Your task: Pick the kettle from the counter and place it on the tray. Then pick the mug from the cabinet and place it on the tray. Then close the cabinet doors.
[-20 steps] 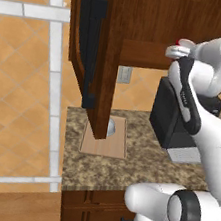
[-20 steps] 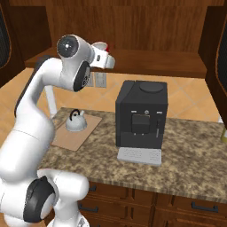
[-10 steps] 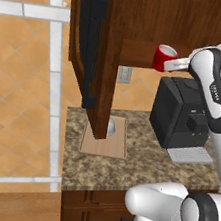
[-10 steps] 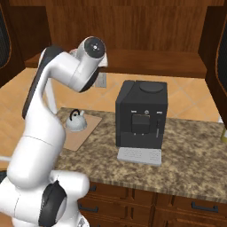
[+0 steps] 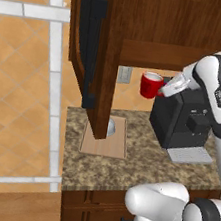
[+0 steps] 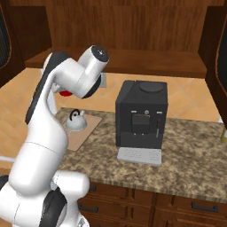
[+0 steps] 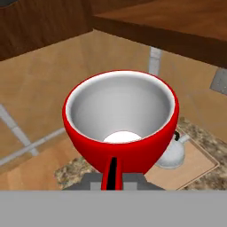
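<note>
The red mug (image 5: 151, 85) hangs in the air just below the cabinet (image 5: 167, 20) shelf, and my gripper (image 5: 167, 88) is shut on its handle from the right. In the hand view the mug (image 7: 120, 128) fills the middle, white inside facing me, handle at the bottom. The silver kettle (image 6: 76, 121) stands on the tan tray (image 6: 84, 135) on the counter (image 6: 190, 159), below and left of the mug. The open left cabinet door (image 5: 87, 43) hides most of the kettle (image 5: 111, 128) in the left base view. Kettle (image 7: 174, 153) and tray (image 7: 197, 164) lie under the mug.
A large black coffee machine (image 5: 181, 121) stands on the counter right of the tray (image 5: 118, 145). The right cabinet door (image 6: 219, 48) stands open at the far right. A wall outlet (image 5: 123, 74) sits behind the tray.
The mug, held by my gripper, has come out of the cabinet and moved down and to the left, toward the space above the tray. Kettle and tray have not moved.
</note>
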Motion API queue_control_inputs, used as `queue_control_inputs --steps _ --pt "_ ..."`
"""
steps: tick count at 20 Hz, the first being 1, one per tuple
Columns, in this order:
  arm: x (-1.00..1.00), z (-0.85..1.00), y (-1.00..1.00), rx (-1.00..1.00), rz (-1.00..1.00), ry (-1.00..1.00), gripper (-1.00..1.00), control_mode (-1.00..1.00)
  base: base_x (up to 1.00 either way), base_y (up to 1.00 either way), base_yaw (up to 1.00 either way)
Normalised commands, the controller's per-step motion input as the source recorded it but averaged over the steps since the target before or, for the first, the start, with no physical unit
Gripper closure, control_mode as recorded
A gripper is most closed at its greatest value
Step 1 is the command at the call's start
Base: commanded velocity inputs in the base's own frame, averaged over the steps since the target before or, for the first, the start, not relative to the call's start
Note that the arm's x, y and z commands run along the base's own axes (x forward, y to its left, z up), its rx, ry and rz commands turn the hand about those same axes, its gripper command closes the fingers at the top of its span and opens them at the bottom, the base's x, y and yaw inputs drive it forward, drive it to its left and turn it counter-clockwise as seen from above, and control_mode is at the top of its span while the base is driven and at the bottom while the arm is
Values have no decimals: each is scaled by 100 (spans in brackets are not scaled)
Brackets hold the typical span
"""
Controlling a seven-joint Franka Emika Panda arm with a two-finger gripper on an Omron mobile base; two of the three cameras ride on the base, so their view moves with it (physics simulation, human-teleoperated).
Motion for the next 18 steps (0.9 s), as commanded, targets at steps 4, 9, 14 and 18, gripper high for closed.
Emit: queue_control_inputs --steps 4,9,14,18 --pt "-31 -100 67 -12 13 11 100 -100 0 0 0" --pt "-11 -100 66 -6 14 11 100 -100 0 0 0" --pt "15 -73 32 0 17 18 100 -100 0 0 0" --pt "75 -60 0 0 3 6 100 -100 0 0 0"
